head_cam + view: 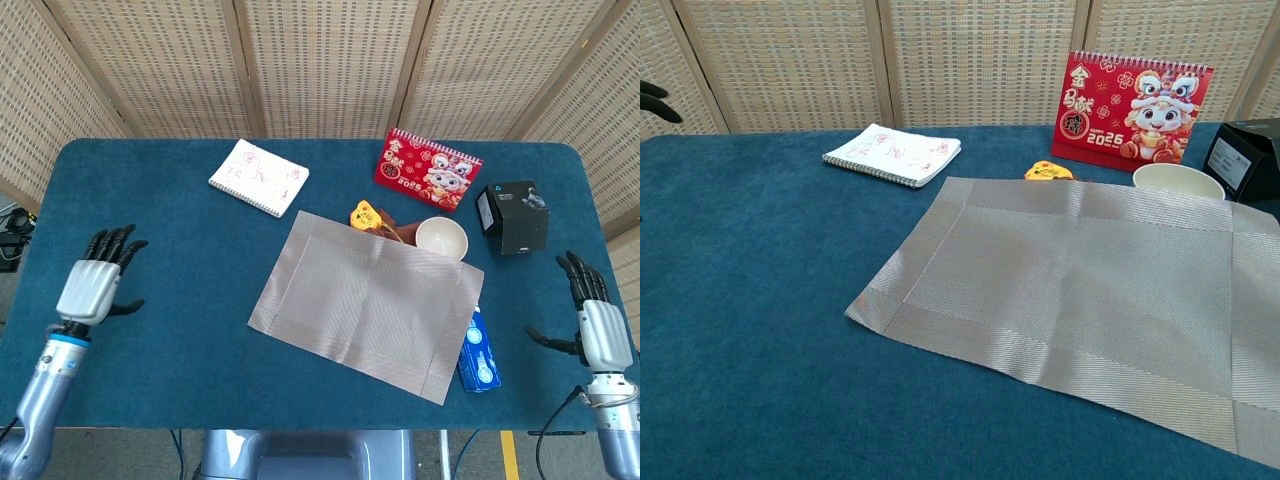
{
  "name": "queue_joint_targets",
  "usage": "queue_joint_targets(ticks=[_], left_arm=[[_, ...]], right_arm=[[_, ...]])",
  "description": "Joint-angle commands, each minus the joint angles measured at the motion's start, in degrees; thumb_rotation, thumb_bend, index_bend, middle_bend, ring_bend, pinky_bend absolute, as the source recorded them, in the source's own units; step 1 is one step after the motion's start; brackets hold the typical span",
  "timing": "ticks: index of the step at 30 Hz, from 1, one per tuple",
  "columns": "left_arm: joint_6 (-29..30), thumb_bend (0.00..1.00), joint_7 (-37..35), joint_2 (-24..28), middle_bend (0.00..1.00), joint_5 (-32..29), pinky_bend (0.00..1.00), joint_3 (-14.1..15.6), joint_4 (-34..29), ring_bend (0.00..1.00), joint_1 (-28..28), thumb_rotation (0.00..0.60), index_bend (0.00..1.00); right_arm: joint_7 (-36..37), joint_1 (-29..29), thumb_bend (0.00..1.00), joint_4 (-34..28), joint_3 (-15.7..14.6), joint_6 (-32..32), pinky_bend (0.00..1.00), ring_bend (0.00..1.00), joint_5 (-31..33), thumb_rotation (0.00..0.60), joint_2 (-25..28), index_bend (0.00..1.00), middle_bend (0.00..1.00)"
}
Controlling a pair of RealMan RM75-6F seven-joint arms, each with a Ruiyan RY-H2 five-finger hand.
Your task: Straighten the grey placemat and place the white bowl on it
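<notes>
The grey placemat (368, 301) (1080, 285) lies skewed in the middle of the blue table, its long side running down to the right. The white bowl (441, 238) (1178, 181) stands upright just beyond the mat's far right corner, touching its edge. My left hand (93, 281) hovers over the table's left side, fingers spread, holding nothing; only its dark fingertips (654, 102) show in the chest view. My right hand (597, 327) is at the table's right edge, fingers apart and empty, well right of the mat.
A spiral notebook (259, 176) lies at the back left. A red desk calendar (428, 170) stands behind the bowl and a black box (513, 215) to the right of it. A yellow object (366, 215) peeks from under the mat's far edge. A blue packet (479, 353) lies by its right edge.
</notes>
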Motion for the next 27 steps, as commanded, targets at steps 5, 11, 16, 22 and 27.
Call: queue_joint_targets(ticks=[5,11,16,22,27], left_arm=[[-9.80,0.13,3.54,-6.58,0.00,0.57,0.00,0.45,4.75,0.00,-8.15,0.600,0.19],[-12.54,0.13,7.10,-11.90,0.00,2.42,0.00,2.16,9.58,0.00,-11.73,0.600,0.21],[-14.40,0.13,7.69,-15.90,0.00,1.39,0.00,2.62,12.67,0.00,-13.41,0.600,0.22],[-15.48,0.13,9.65,-21.74,0.00,0.66,0.00,3.21,17.00,0.00,-15.08,0.600,0.22],[-15.85,0.13,10.35,-24.62,0.00,0.59,0.00,3.37,19.24,0.00,-16.28,0.600,0.23]], right_arm=[[4.62,-0.66,0.21,-0.11,0.96,0.68,0.00,0.00,0.31,0.600,1.61,0.08,0.00],[5.06,-0.98,0.21,-0.17,1.06,1.25,0.00,0.00,-0.01,0.600,2.09,0.08,0.00],[6.73,-1.02,0.21,-0.17,1.22,0.73,0.00,0.00,0.29,0.600,2.52,0.08,0.00],[7.81,-0.90,0.21,0.15,1.42,0.37,0.00,0.00,0.43,0.600,2.52,0.09,0.00],[8.42,-0.95,0.21,0.39,1.72,0.42,0.00,0.00,0.73,0.600,2.44,0.09,0.00]])
